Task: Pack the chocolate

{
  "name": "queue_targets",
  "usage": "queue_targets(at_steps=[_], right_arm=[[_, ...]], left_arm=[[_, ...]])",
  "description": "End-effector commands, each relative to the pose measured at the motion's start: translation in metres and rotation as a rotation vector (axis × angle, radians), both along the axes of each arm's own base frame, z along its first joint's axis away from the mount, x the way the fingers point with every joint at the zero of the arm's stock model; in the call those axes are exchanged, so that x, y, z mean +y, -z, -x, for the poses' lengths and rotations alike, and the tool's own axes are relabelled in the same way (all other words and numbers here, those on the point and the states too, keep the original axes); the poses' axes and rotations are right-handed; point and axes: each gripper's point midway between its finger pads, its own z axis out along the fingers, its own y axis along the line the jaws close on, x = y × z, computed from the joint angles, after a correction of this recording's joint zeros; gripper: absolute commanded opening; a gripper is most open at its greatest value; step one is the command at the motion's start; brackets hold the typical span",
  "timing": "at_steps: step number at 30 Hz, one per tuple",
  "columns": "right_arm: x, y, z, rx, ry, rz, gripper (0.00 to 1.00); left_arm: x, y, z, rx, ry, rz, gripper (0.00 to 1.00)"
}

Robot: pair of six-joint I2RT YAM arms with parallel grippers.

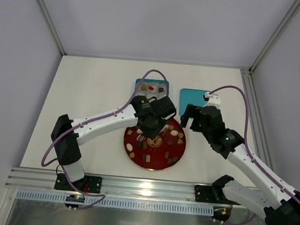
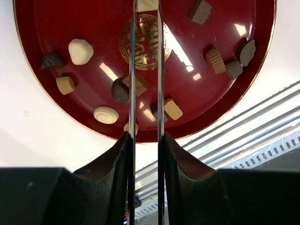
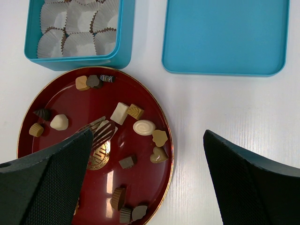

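Several small chocolates [image 1: 174, 132], dark, tan and cream-white, lie scattered on a red plate [image 1: 181, 147]. They also show in the left wrist view [image 2: 80, 50] and the right wrist view [image 3: 144, 127]. My left gripper [image 1: 151, 127] hangs over the plate's middle. Its two thin metal blades [image 2: 132, 70] are drawn close, with a cream-white chocolate [image 2: 146, 4] between their tips. The blades [image 3: 96, 131] also show in the right wrist view. My right gripper [image 1: 191, 116] is wide open and empty [image 3: 147, 133] beside the plate's right rim.
A teal box [image 1: 151, 86] behind the plate holds a few chocolates and several white paper cups [image 3: 79, 23]. Its teal lid [image 1: 189, 97] lies flat to its right. An aluminium rail [image 1: 142, 189] runs along the near table edge. Enclosure walls stand around the table.
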Motion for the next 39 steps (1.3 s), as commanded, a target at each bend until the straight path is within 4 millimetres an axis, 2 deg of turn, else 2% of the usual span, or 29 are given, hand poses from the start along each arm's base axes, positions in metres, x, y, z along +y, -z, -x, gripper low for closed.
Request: queue_targets(at_steps=[1,9,16,23,28,30,35,39], right_arm=[[0.0,-0.015,-0.005,-0.047,0.018,-0.034,1.0],[0.001,-0.017,-0.005,-0.049,0.016,-0.035,1.0],[0.0,-0.019,-0.006,-0.055,0.018,-0.033,1.0],[0.001,-0.02,-0.007,-0.057,0.012,-0.029,1.0],[0.002,-0.021,-0.008,-0.056,0.009,-0.024,1.0],[0.001,-0.02,-0.008,-0.055,0.01,-0.02,1.0],[0.002,-0.02,-0.01,-0.055,0.007,-0.018,1.0],[0.003,-0.019,-0.01,-0.053,0.004,-0.017,1.0]], left_arm=[[0.002,-0.026,-0.004,-0.065,0.006,0.034,0.25],[0.002,-0.038,-0.01,-0.1,-0.013,0.06,0.26],[0.008,-0.052,-0.029,-0.125,-0.071,0.094,0.25],[0.018,-0.07,-0.068,-0.177,-0.166,0.132,0.26],[0.036,-0.078,-0.108,-0.232,-0.267,0.129,0.26],[0.044,-0.078,-0.127,-0.266,-0.31,0.108,0.26],[0.055,-0.07,-0.156,-0.294,-0.36,0.065,0.26],[0.06,-0.053,-0.177,-0.296,-0.384,0.012,0.26]])
